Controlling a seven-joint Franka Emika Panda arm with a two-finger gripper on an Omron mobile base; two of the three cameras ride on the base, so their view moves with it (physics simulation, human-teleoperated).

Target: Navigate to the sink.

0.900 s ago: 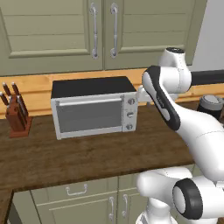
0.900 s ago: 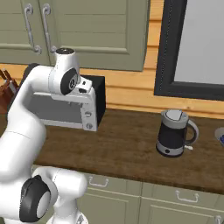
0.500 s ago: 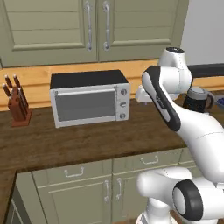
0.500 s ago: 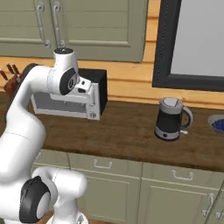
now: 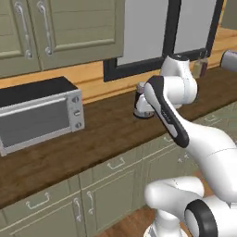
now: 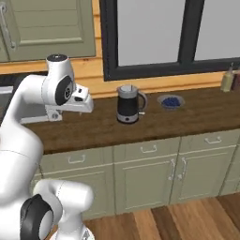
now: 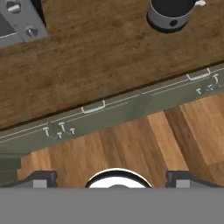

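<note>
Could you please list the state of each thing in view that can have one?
toaster oven: door closed, on the counter.
kettle: upright on the counter, lid on.
upper cabinets: doors closed.
lower cabinets: doors and drawers closed.
bowl: upright, beside the kettle, apart from it.
claw: open, holding nothing, over the floor.

Arm folded upright, gripper (image 7: 112, 177) pointing down, jaws spread wide.
</note>
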